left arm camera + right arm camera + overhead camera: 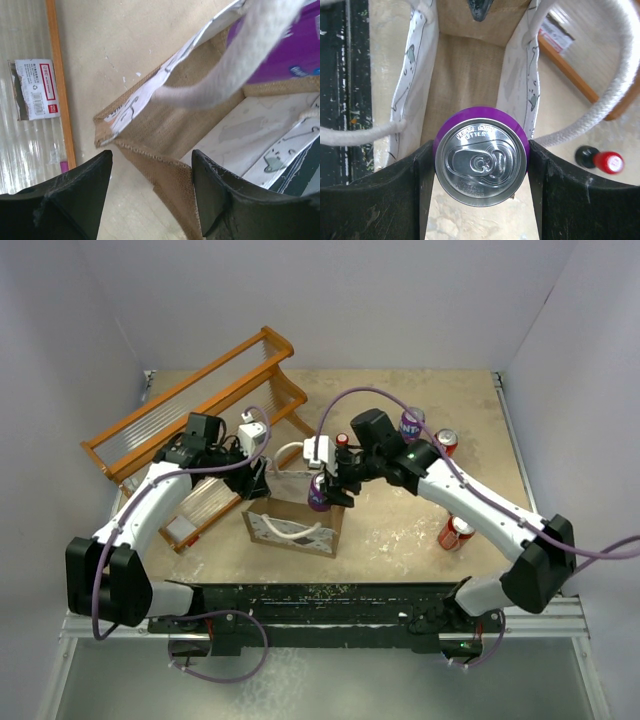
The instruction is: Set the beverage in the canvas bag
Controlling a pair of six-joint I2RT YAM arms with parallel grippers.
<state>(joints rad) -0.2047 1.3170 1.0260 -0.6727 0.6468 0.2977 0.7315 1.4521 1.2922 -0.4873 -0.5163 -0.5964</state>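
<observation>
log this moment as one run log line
right claw shut on purple can | held upright over canvas bag mouth | left claw open, astride bag end wall

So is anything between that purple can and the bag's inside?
Nothing that shows. In the right wrist view the purple can, held in the right gripper, hangs over the open mouth of the canvas bag; the burlap visible inside is bare.

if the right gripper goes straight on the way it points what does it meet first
Shut on the purple can, the right gripper points down into the open canvas bag. The can would probably reach the bag's brown inner floor first, though depth is unclear.
</observation>
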